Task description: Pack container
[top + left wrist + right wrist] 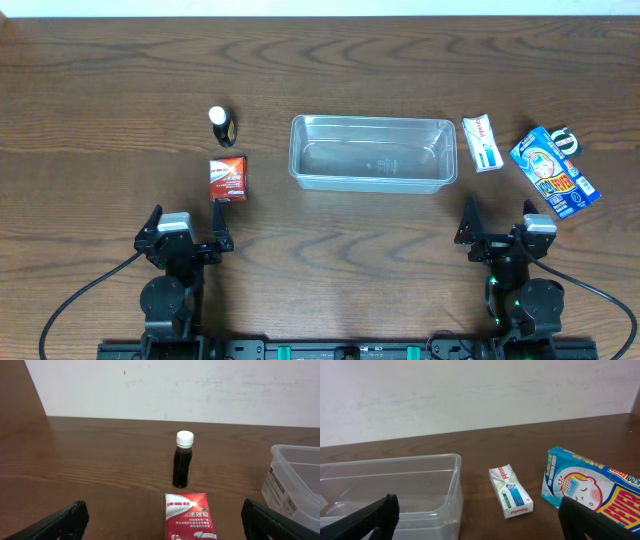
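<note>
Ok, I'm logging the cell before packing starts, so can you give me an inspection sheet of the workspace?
Surface: dark wood table, no spills seen.
Job's things: clear container, centre, upright, empty.
Clutter: all outside the container. On its left, a white-capped dark bottle stands upright and a red packet lies in front of it. On its right lie a white box and a blue box.
Grippers: left gripper and right gripper are both open and hold nothing, near the front edge.
Cables: black cables loop out from each arm base, apart from the items.
Surroundings: plain white wall behind the table.
</note>
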